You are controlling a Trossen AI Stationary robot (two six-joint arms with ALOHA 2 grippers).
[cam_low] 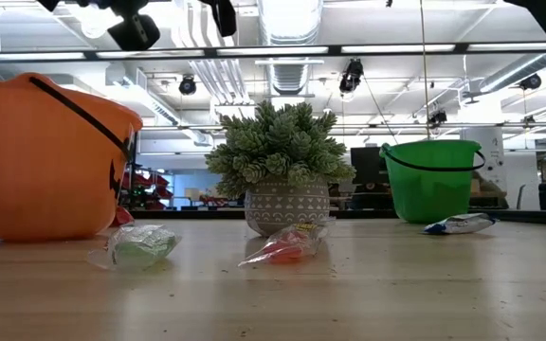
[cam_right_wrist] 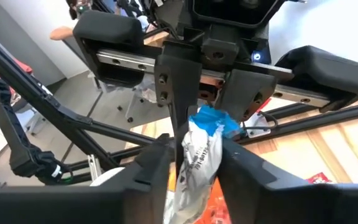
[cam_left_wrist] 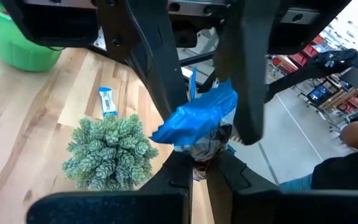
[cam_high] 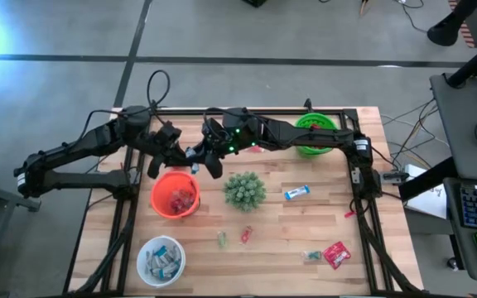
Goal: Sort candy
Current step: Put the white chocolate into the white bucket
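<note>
From above I see my left gripper (cam_high: 190,156) and my right gripper (cam_high: 201,154) meeting nose to nose over the back half of the worktop, just behind the rim of the orange bucket (cam_high: 175,195). My left gripper is pinching a blue-and-white candy bar (cam_left_wrist: 197,118), and my right gripper is opening around it. In the left wrist view the blue end of the wrapper sticks out between the right arm's fingers, while my own fingers close on the silvery end. In the right wrist view the same candy bar (cam_right_wrist: 199,149) sits between the two grippers; its long axis lies roughly across the line between the two arms.

Toward the front left corner sits a white bowl (cam_high: 161,261) with blue-and-white bars inside. The orange bucket holds red pieces. A spiky green plant (cam_high: 244,189) stands near the middle of the worktop. In front of it lie a small green candy (cam_high: 221,239) and a red candy (cam_high: 246,234). Another blue-and-white bar (cam_high: 296,193) lies right of the plant, long axis slanting toward the back right corner, where a green bucket (cam_high: 316,132) stands. Near the front right lie a pale wrapped piece (cam_high: 310,256) and a red packet (cam_high: 336,254).
</note>
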